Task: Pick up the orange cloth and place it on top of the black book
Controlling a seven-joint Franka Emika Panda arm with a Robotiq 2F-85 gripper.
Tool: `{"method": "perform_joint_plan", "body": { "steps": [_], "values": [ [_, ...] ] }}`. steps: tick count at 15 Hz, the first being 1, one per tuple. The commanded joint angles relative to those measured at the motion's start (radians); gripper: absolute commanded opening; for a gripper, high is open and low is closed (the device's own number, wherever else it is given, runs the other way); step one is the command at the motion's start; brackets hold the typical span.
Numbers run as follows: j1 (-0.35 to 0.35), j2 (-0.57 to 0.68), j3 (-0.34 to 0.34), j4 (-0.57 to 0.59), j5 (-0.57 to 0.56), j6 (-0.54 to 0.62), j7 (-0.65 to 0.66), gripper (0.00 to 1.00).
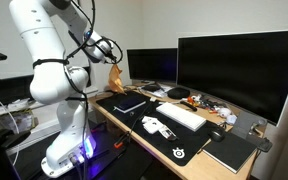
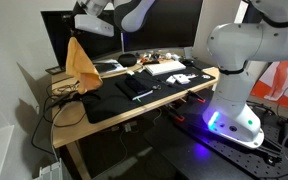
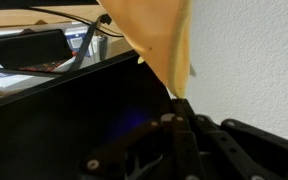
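Observation:
The orange cloth [image 1: 115, 79] hangs from my gripper [image 1: 109, 55] above the far end of the desk, clear of the surface. It also shows in an exterior view [image 2: 81, 62] below the gripper [image 2: 92, 27]. In the wrist view the cloth [image 3: 159, 40] runs up from the shut fingertips [image 3: 179, 108]. A black book [image 1: 130, 103] lies flat on the dark desk mat, below and slightly to the side of the hanging cloth; it also shows in an exterior view [image 2: 136, 88].
Two dark monitors [image 1: 239, 70] stand along the back of the wooden desk [image 2: 74, 110]. A white keyboard [image 1: 181, 116], a white object [image 1: 156, 126], cables [image 2: 64, 90] and another dark notebook [image 1: 231, 151] lie on the desk. A white wall is close beside the cloth.

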Motion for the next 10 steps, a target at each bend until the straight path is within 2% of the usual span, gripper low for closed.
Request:
{"method": "perform_joint_plan", "body": {
  "steps": [1,5,10],
  "values": [
    [0.000,0.000,0.000,0.000,0.000,0.000,0.000,0.01],
    [-0.013,-0.004,-0.005,0.003,-0.002,0.013,-0.003,0.00],
    [-0.014,-0.039,-0.088,-0.010,-0.014,0.046,-0.021,0.00]
  ]
}}
